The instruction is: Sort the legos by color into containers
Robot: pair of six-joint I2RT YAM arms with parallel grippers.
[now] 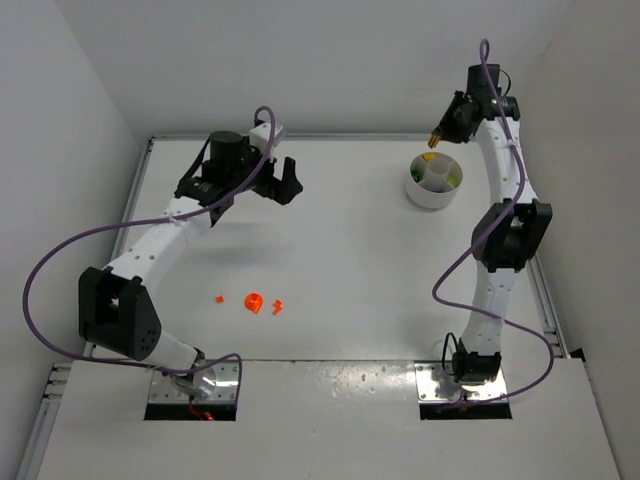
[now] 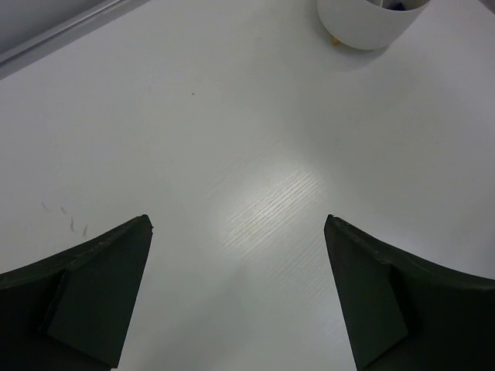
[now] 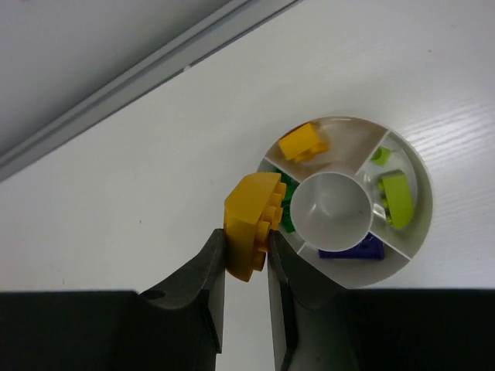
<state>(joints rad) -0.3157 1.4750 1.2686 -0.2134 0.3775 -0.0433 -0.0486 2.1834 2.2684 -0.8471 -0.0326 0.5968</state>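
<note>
The right pincer (image 3: 246, 246) is clamped on a yellow brick (image 3: 251, 216). Its two fingers pinch the brick's lower end, and the studs face the dish. The left pincer (image 2: 237, 222) stands wide apart with nothing between its jaws, only bare table under it.

The white table (image 1: 350, 260) carries everything. The left arm (image 1: 155, 245) bends up the left side, its pincer out over the far-left part of the table. The right arm (image 1: 512, 175) reaches to the far right corner, its pincer raised just over the far-left rim of the dish (image 1: 432, 195).

The dish is round and white, with a centre well (image 3: 334, 205) and four sections around it. Seen from the right wrist, the held brick hangs over the outer edge of the section that holds a dark green piece (image 3: 288, 202). The neighbouring section has a yellow piece (image 3: 303, 143). The one across from the brick has two lime pieces (image 3: 396, 197), and the last has a dark blue piece (image 3: 357, 249).

Three orange bits (image 1: 254, 302) lie in a short row on the near-left part of the table, well apart from the dish and from both pincers.
</note>
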